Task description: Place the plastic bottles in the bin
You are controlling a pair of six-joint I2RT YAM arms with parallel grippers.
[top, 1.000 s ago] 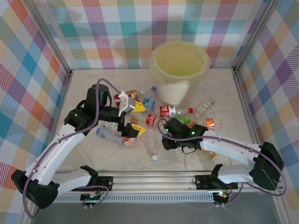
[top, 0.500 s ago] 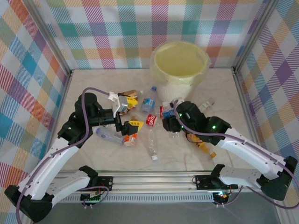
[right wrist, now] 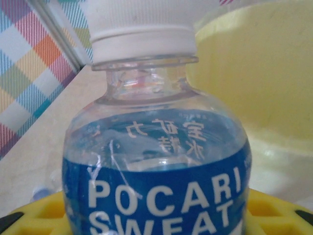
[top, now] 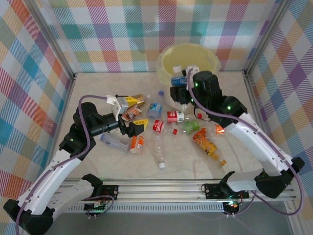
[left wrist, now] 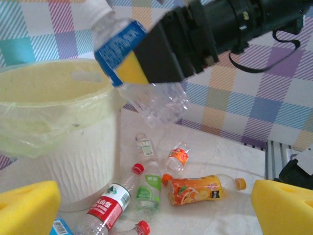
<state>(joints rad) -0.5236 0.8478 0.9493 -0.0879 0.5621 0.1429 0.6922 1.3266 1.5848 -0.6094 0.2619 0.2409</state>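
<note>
Checked cloth in pastel squares walls off the pale marbled desk [top: 98,88], and at its far side stands the bin [top: 213,61] — a big cream-yellow bucket with a thin clear liner [left wrist: 29,137] folded over its rim. My right jaws are clenched on a blue-labelled bottle [top: 178,80] with a white cap, lifted well clear of the desk and held at the near-left part of the bin's rim. From my right wrist its label reads Pocari Sweat, the cap points up, and the bin's yellow inside sits just behind it to the right. From my left wrist the same bottle hangs tilted, cap towards the bin and crumpled clear body lower. Whether it is fully over the opening I cannot tell. My left jaws are released wide, their yellow pads [left wrist: 27,205] far apart and grasping nothing, high over the left half of the desk. From above, a crushed bottle with a brownish label [top: 131,113] shows in the gap between them. The other bottles lie on the desk in front of the bin — a red-labelled bottle [top: 173,116] nearest its base, a green-labelled bottle [top: 191,126] just beside that, an orange juice bottle [top: 205,142] nearer my right arm, a clear bottle [top: 159,152] in the middle, and a small orange-labelled bottle [top: 138,144] near my left jaws.
</note>
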